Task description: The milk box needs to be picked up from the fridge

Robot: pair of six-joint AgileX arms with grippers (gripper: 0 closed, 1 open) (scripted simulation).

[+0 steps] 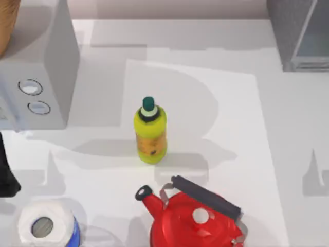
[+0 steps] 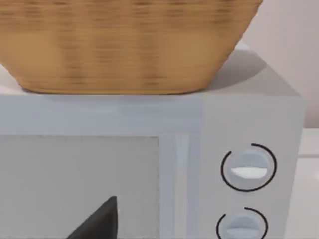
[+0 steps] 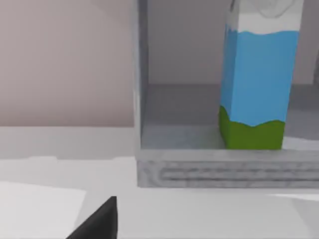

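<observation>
The milk box (image 3: 259, 79), white on top with a sky-blue body and a green bottom band, stands upright on the floor inside the fridge (image 3: 224, 169). In the top view the fridge (image 1: 298, 31) is the dark grey cabinet at the far right corner of the table. A dark part of my right gripper (image 3: 99, 223) shows low in the right wrist view, in front of the fridge and well short of the milk box. My left arm (image 1: 6, 175) is parked at the table's left edge, and its gripper (image 2: 99, 223) faces the light grey box.
A yellow bottle (image 1: 150, 131) with a dark green cap stands mid-table. A red kettle (image 1: 195, 218) and a paper roll (image 1: 46, 226) sit near the front edge. The light grey box with two dials (image 1: 36, 77) stands at the far left, with a wicker basket (image 2: 124, 45) on top.
</observation>
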